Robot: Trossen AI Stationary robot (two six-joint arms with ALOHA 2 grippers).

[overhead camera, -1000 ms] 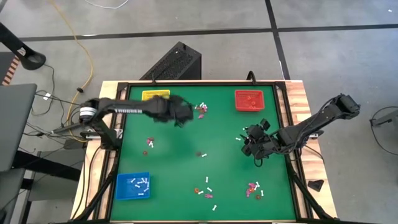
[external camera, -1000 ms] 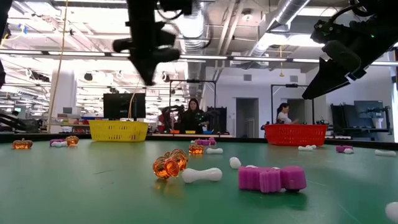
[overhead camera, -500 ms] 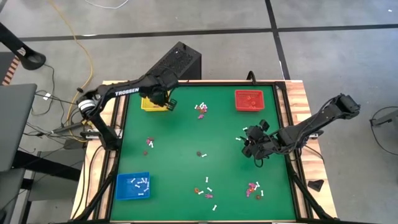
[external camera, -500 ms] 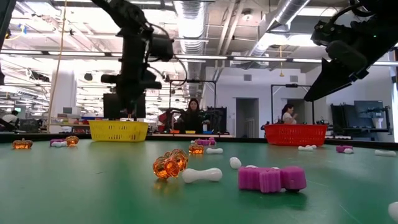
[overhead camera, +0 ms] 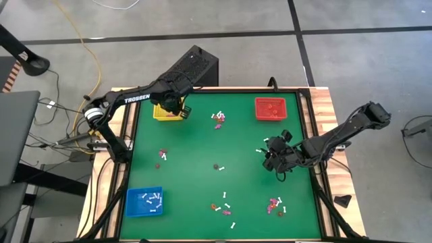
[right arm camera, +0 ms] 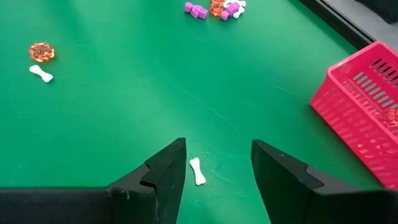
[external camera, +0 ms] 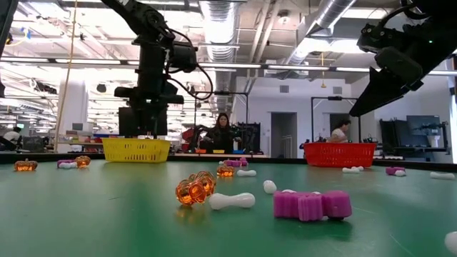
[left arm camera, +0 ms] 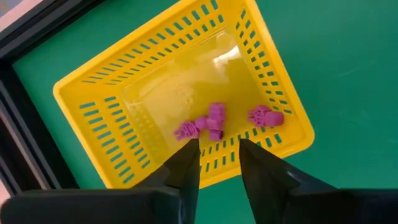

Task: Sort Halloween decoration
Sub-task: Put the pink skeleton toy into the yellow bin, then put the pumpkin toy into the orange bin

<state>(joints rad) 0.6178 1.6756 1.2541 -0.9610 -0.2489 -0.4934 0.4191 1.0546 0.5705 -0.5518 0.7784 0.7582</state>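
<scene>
Tiny trinkets lie scattered on the green table: a purple, orange and white cluster (overhead camera: 217, 118) near the far edge, and small groups (overhead camera: 162, 156), (overhead camera: 223, 206), (overhead camera: 275, 204). My left gripper (left arm camera: 219, 149) hovers open over the near wall of the yellow tray (left arm camera: 87, 81) at the far left. Purple trinkets (left arm camera: 211, 121) lie on that tray's floor. My right gripper (right arm camera: 217, 162) is open above a white bone (right arm camera: 197, 171) on the table's right side (overhead camera: 273, 158), not touching it.
The red tray (overhead camera: 271, 108) sits at the far right with orange pieces inside. The blue tray (overhead camera: 144, 201) at the near left holds white sticks. A black rim frames the green mat. In the low view, an orange pumpkin (external camera: 194, 189), a bone (external camera: 232, 200) and a purple piece (external camera: 312, 205) lie close.
My left gripper has swung from beside the far-middle cluster toward the table's far left, ending over the yellow tray, then settled slightly lower there. My right arm has kept still.
</scene>
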